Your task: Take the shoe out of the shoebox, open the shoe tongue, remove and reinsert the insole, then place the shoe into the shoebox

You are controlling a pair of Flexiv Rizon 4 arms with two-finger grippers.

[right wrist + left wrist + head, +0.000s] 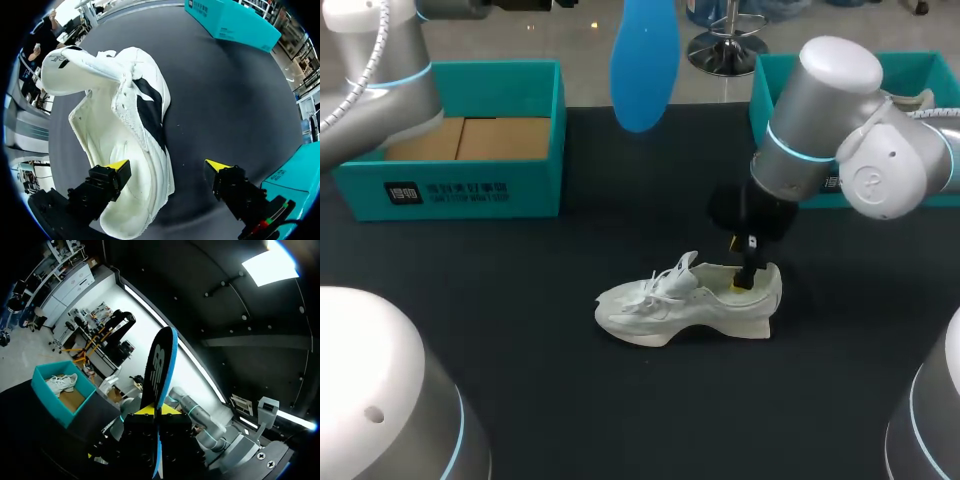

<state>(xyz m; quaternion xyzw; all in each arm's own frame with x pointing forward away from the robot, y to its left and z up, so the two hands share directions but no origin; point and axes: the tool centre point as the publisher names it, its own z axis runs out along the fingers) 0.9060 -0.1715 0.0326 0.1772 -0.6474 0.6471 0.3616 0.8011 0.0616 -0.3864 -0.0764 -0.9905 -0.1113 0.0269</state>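
The white shoe point(685, 300) lies on its sole in the middle of the black table, toe toward my left side. My right gripper point(745, 275) stands open at its heel. In the right wrist view one yellow-tipped finger point(117, 165) is inside the shoe's point(125, 115) opening and the other is outside, with the side wall between them. High over the table's far edge hangs the blue insole point(643, 60). My left gripper point(158, 412) is shut on the insole above its lower end and holds it upright.
A teal shoebox point(460, 185) with a cardboard lining stands at the back left. A second teal box point(920, 70) stands at the back right behind my right arm; it point(55, 400) holds another white shoe point(62, 382).
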